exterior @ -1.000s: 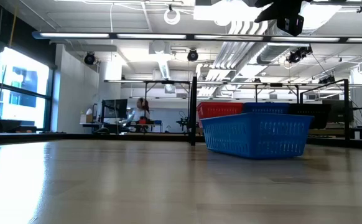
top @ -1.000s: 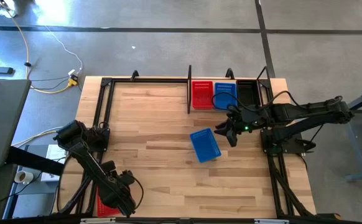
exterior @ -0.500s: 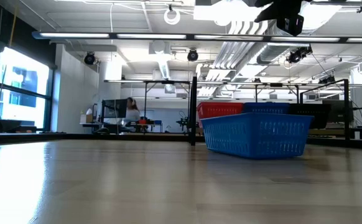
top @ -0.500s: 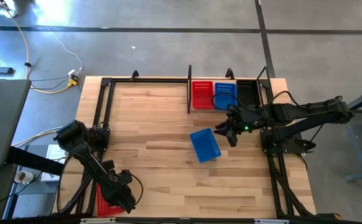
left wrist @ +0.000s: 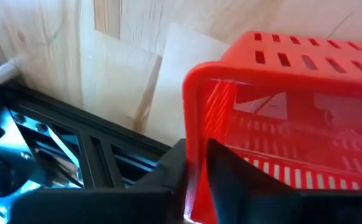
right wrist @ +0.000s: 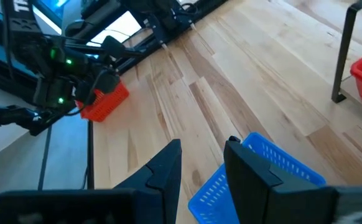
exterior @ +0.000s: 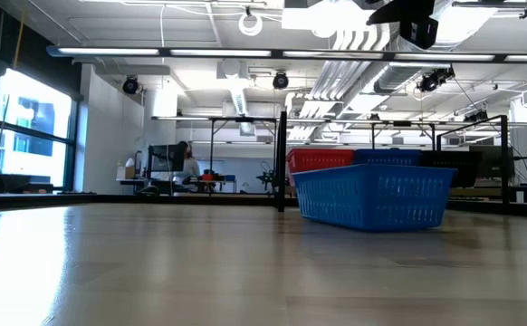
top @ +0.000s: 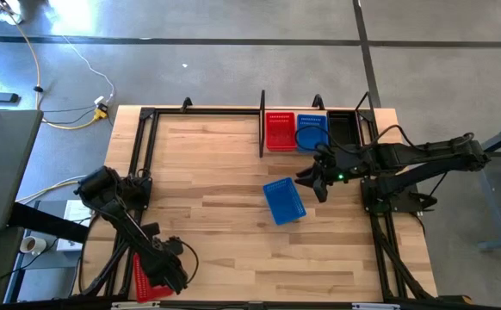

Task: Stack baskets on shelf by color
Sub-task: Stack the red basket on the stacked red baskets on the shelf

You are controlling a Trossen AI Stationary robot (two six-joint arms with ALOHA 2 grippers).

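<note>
Left wrist view: left gripper (left wrist: 196, 177) pinches red basket (left wrist: 293, 112) rim.

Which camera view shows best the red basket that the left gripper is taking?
The left wrist view: the red basket fills it, its wall between the left gripper fingers. The high view shows it partly under the arm at the table's edge, the right wrist view small and far. The low view misses it.

A wooden table (top: 216, 172) carries a blue basket (top: 284, 201) mid-table, a red basket (top: 147, 277) at its edge, and a shelf (top: 319, 120).
</note>
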